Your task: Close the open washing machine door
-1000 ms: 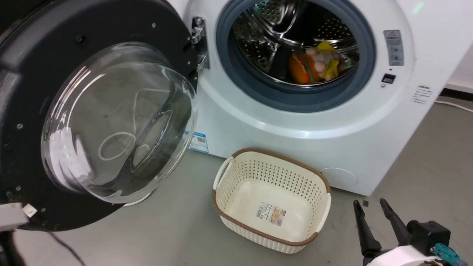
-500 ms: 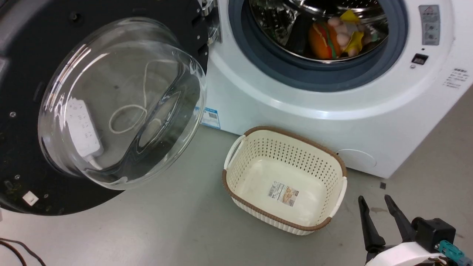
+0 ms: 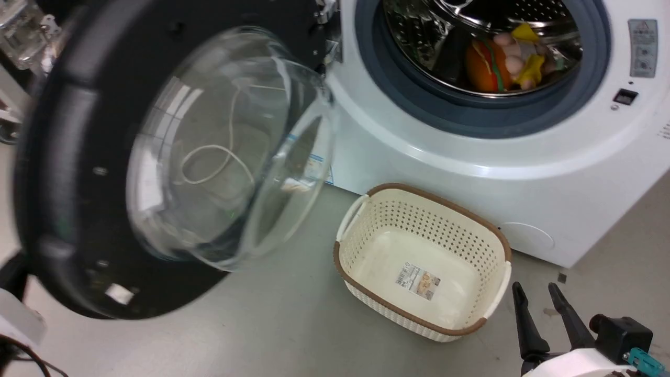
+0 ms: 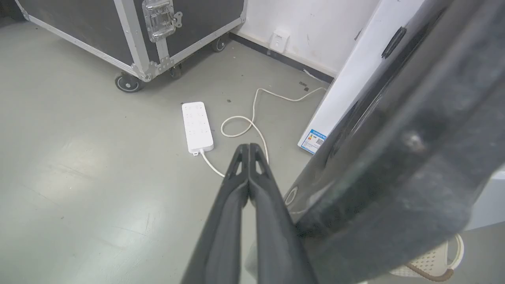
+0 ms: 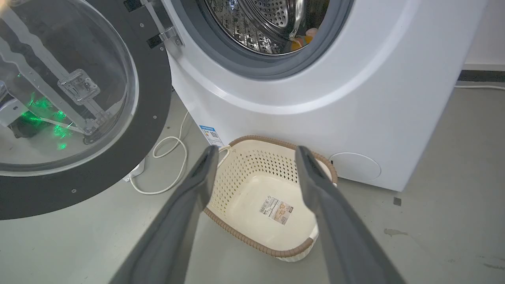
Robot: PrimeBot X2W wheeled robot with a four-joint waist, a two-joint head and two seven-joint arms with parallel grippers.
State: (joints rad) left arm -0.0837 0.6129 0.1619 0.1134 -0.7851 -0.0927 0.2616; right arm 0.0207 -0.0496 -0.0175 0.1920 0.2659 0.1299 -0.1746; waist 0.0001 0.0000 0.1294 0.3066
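The washing machine (image 3: 471,173) is a white front-loader, its steel drum holding colourful soft toys (image 3: 502,57). The washing machine door (image 3: 68,157), black-rimmed with a bulging glass bowl (image 3: 225,157), stands open on its left-hand hinge and looks blurred. In the left wrist view my left gripper (image 4: 248,148) is shut with nothing in it, behind the door's dark outer face (image 4: 414,157), its right finger (image 4: 276,213) alongside the rim. Low at the right, my right gripper (image 3: 534,287) hangs open and empty, pointing at the basket (image 5: 244,173) in the right wrist view (image 5: 256,150).
A cream perforated basket (image 3: 366,230) with a brown rim sits empty on the grey floor before the machine. Behind the door lie a white power strip (image 4: 196,126) and its looped cord (image 4: 252,118). A black wheeled flight case (image 4: 130,27) stands further back.
The door has swung rightward towards the machine's opening, its glass bowl now seen more edge-on. The head view has shifted too. My right gripper stays open in the same corner.
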